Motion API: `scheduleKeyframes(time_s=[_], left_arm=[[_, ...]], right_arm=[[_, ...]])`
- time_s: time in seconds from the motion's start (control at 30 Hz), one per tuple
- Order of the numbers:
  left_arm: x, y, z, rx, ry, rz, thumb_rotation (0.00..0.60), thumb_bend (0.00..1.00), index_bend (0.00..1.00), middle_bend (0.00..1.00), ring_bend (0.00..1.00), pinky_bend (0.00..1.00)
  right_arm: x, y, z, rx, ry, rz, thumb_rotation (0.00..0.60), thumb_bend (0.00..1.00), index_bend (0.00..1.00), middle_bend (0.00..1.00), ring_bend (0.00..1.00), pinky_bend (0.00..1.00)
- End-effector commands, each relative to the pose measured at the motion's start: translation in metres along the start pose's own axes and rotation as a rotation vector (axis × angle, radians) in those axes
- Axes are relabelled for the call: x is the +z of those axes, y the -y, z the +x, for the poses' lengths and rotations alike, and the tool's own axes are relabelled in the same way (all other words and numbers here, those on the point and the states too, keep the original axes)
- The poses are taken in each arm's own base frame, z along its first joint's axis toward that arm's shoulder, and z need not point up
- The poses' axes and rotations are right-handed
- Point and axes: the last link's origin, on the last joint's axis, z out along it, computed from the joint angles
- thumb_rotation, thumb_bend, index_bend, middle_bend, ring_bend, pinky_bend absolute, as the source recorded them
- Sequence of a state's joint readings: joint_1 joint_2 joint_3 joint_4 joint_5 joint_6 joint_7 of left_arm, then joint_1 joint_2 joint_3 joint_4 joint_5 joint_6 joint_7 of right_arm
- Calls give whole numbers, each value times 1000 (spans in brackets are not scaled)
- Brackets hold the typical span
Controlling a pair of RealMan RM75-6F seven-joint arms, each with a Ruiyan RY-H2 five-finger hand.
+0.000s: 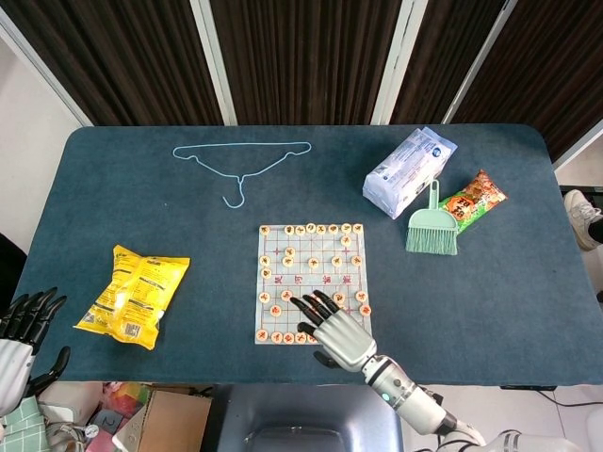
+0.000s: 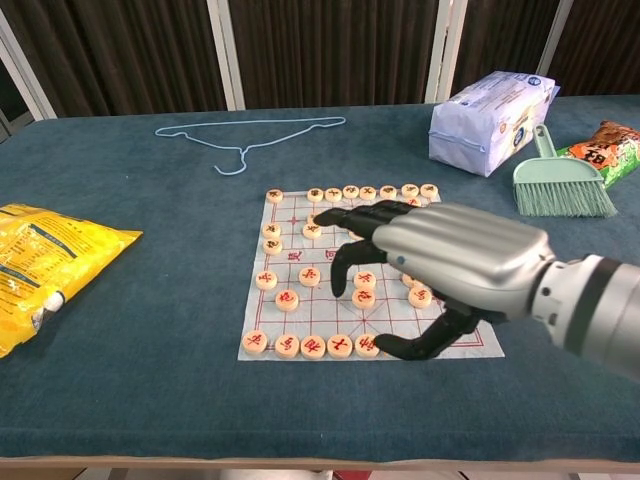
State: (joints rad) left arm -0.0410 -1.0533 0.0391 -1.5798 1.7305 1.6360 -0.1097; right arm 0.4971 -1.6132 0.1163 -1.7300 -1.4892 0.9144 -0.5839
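hovering over the chess board [image 2: 300, 300], right hand [image 2: 440, 262], fingers [image 2: 345, 216] spread, empty

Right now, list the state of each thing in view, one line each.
right hand: open, fingers spread above the chess pieces
left hand: open, off the table edge
chess pieces: flat on the board
yellow snack bag: sealed, lying flat
tissue pack: sealed
hand broom: lying flat
wire hanger: lying flat
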Motion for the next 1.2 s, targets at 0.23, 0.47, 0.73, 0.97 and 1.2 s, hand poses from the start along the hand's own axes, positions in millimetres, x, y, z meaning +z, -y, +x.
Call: scheduleKeyframes(time_s=[0.23, 0.47, 0.73, 0.97, 1.2], left_arm=[[-2, 2, 3, -4, -10, 2, 600, 444, 0, 0, 0, 46], [-4, 2, 7, -10, -24, 0, 600, 444, 0, 0, 0, 46], [-6, 3, 9, -14, -33, 0, 600, 444, 0, 0, 0, 46], [-6, 3, 8, -12, -30, -1, 600, 444, 0, 0, 0, 45], [-7, 3, 10, -14, -38, -1, 600, 444, 0, 0, 0, 46]], right_arm=[[41, 27, -20, 0, 12, -60, 600, 450, 485, 2, 0, 0], [60, 36, -29, 4, 32, -97, 600, 450, 493, 6, 0, 0], [67, 39, -34, -6, 69, -114, 600, 451, 493, 6, 0, 0], [73, 41, -36, 6, 91, -123, 600, 453, 518, 14, 0, 0], [76, 43, -39, -3, 97, -124, 600, 453, 521, 15, 0, 0]])
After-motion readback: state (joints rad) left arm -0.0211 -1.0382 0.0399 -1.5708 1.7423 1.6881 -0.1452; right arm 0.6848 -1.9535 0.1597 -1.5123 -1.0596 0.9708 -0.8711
